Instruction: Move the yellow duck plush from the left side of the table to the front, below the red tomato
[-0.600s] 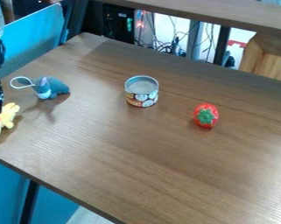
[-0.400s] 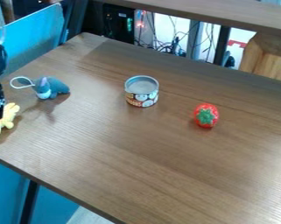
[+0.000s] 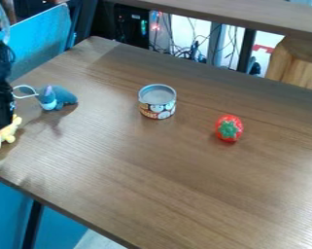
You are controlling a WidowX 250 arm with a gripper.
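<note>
Toy (image 3: 2, 137), yellow, lies partly behind the end effector (image 3: 0, 126), whose opening and grip are unclear.

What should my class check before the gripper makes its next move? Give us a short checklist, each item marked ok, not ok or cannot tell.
1. Can upright on the table: ok.
2. Strawberry apart from the can: ok.
3. Gripper away from the grey toy's body: ok, a gap shows between them.
4. Whole yellow toy in clear sight: not ok, the gripper hides part of it.
5. Gripper free of contact with the yellow toy: cannot tell, they overlap in this view.
</note>
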